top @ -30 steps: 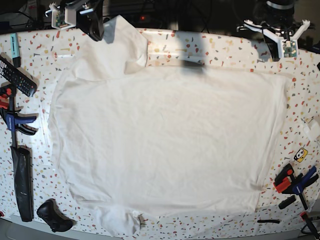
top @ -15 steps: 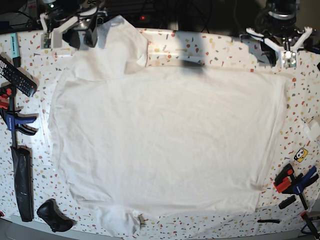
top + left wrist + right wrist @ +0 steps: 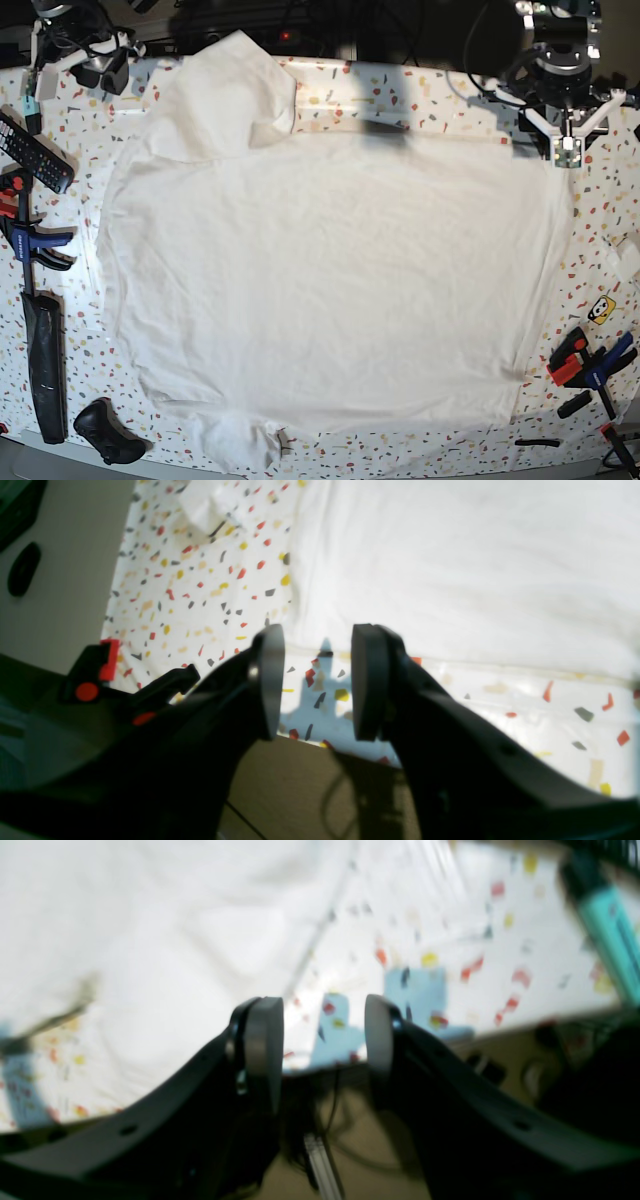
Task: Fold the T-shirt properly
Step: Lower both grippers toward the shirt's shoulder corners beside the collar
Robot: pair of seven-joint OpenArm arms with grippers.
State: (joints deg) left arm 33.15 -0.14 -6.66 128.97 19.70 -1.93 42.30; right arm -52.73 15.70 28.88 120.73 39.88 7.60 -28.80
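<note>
T-shirt lies spread flat; both grippers gape, holding nothing.

A robotics lab bench, rigged for recording

A speckled terrazzo tabletop is ringed by workshop bar clamps at its left and right edges, with a remote control and a black controller lying loose (hardly household clutter), and dark cables trailing behind the far edge.
</note>
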